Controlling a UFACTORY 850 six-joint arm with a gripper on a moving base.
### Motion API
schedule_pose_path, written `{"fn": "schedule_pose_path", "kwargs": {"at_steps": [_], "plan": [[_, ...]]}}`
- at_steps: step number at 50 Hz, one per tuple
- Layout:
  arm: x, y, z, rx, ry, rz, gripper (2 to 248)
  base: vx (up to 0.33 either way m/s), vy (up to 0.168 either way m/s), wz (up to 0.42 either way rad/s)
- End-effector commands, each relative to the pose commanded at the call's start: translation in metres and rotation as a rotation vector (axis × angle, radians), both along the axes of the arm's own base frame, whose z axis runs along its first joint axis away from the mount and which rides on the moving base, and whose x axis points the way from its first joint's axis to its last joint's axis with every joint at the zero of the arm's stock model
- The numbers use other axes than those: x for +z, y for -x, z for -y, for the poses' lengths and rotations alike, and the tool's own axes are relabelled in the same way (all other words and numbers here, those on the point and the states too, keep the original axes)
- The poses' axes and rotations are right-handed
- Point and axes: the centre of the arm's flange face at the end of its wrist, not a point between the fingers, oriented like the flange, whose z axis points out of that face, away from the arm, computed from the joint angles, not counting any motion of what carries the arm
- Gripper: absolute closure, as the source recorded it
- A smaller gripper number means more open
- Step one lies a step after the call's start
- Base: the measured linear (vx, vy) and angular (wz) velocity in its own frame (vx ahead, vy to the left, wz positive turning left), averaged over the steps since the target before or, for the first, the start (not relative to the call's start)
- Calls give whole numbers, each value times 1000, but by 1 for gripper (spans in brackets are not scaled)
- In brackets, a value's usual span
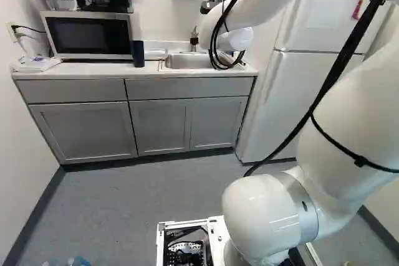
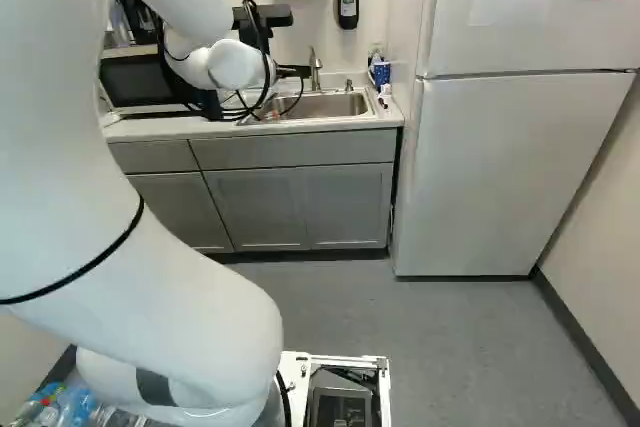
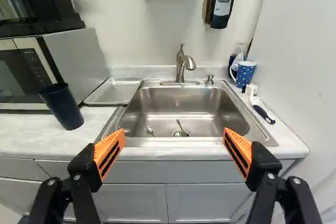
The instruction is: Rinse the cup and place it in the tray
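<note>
Presumably the cup to be rinsed is the dark tumbler, upright on the bench before the microwave and near the metal tray. The pincer is spread wide, facing the sink, with nothing in its grasp. The tumbler is probably light, stiff plastic, slippery once wet; its sides are best held squarely around mid-height, leaving the mouth free for water.

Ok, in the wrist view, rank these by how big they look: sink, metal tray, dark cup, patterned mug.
1. Sink
2. Metal tray and dark cup: too alike to rank
3. Patterned mug
</note>
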Motion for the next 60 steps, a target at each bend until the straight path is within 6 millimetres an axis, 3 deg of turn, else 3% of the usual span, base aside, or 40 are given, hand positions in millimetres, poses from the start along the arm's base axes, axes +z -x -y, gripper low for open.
{"fn": "schedule_pose_path", "kwargs": {"at_steps": [60], "plan": [[53,-25,-10,17,2,-30,3,0,0,0]]}}
